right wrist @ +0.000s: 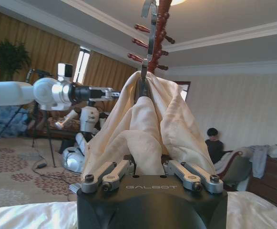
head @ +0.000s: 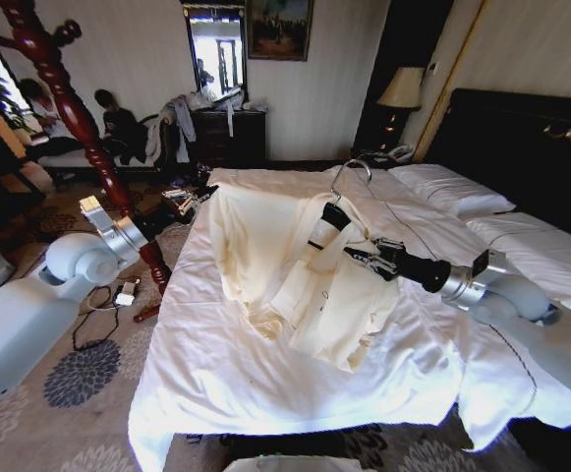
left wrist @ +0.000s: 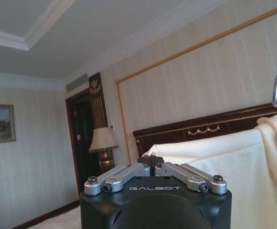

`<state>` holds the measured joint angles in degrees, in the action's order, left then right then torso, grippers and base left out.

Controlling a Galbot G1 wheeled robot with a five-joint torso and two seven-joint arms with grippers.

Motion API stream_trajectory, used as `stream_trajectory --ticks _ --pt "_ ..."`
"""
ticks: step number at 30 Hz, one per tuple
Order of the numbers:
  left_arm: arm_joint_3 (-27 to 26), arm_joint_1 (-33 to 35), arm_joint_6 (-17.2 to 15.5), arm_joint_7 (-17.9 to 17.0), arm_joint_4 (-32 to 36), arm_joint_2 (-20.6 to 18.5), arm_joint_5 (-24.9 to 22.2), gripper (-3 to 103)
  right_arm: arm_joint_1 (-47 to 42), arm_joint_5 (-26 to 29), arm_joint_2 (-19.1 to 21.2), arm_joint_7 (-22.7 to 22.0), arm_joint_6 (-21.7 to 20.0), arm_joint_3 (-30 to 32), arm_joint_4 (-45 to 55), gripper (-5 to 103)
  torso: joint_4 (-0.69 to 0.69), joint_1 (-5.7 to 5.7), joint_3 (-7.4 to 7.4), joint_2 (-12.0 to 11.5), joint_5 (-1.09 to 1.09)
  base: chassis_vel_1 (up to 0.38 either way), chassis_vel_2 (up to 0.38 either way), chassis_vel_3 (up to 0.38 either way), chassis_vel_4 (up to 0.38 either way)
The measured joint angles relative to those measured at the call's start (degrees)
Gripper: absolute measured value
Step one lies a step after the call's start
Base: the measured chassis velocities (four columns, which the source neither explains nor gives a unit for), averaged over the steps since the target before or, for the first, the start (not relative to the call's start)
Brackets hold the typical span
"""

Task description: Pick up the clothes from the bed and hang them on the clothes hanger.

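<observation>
Head view: the bed (head: 265, 383) takes up most of the scene, a very wide white quilt with white pillows (head: 452, 187) near its tall black headboard (head: 531, 138). On the quilt near the bed's left edge is a cream shirt (head: 265, 265), bunched and rumpled, its upper part lifted off the quilt and draped over the clothes hanger (head: 332, 218). The hanger's black shoulder shows through the shirt's collar, and its thin silvery hook (head: 349, 175) rises above the cloth.

The right gripper (head: 359, 258) reaches in from the bed's right side and presses into the shirt just below the hanger; in the right wrist view its fingers (right wrist: 112, 174) are closed into the cream fabric, which rises in a peak to the hook (right wrist: 148, 28).

The left gripper (head: 199, 194) is raised above the bed's left edge, touching the shirt's shoulder. In the left wrist view its fingers (left wrist: 124, 174) are drawn together; whether any cloth is pinched between them I cannot tell.
</observation>
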<state>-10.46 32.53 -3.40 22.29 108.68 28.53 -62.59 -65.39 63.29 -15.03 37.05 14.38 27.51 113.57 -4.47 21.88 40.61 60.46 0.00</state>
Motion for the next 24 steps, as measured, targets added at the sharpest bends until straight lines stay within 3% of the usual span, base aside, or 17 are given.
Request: stream_trajectory --ticks 6,8,10,12,14,17,19,22,24 --pt "0.5 0.3 2.1 -0.3 0.3 -1.0 -1.2 0 0.0 0.0 0.0 2.7 0.5 -0.2 0.7 19 0.01 0.0 0.0 0.0 -0.01 0.0 0.0 0.0 0.0" --pt "0.4 0.5 3.8 1.1 0.7 -1.9 -1.6 16 0.0 0.1 -0.2 3.5 0.6 -0.2 0.6 19 0.0 0.0 0.0 0.0 0.0 0.0 0.0 0.0 0.0" --pt "0.4 0.6 5.1 2.2 0.6 -2.3 -1.5 16 0.0 0.1 -0.2 3.6 0.7 -0.2 0.4 19 0.0 0.0 0.0 0.0 0.0 0.0 0.0 0.0 0.0" --pt "0.0 0.7 7.4 5.6 0.0 -3.3 -1.3 27 0.0 0.9 -0.5 4.2 0.7 -0.2 -0.4 19 0.01 0.0 0.0 0.0 0.0 0.0 0.0 0.0 0.0" --pt "-0.1 0.8 7.5 6.0 -0.1 -3.4 -1.4 32 0.0 1.2 -0.5 4.4 0.7 -0.2 -0.4 19 0.01 0.0 0.0 0.0 0.0 0.0 0.0 0.0 0.0" --pt "-0.6 0.4 7.8 9.4 -1.0 -4.2 -3.1 49 0.1 2.5 -0.9 5.8 1.0 -0.4 -0.7 19 0.0 0.0 0.0 0.0 0.0 0.0 0.0 0.0 0.0" --pt "-0.7 0.4 7.8 10.6 -1.2 -4.5 -3.4 49 0.1 2.9 -1.0 6.0 1.1 -0.4 -0.7 19 0.0 0.0 0.0 0.0 0.0 0.0 0.0 0.0 0.0" --pt "-0.9 0.5 7.7 14.8 -3.0 -5.1 -4.1 66 0.2 5.9 -1.4 6.1 1.1 -0.5 -0.5 19 0.01 0.0 0.0 0.0 0.0 0.0 0.0 0.0 0.0" --pt "-1.0 0.6 7.3 15.4 -3.5 -5.1 -4.7 66 0.2 6.8 -1.5 6.1 1.1 -0.4 -0.4 19 0.01 0.0 0.0 0.0 -0.01 0.0 0.0 0.0 0.0"
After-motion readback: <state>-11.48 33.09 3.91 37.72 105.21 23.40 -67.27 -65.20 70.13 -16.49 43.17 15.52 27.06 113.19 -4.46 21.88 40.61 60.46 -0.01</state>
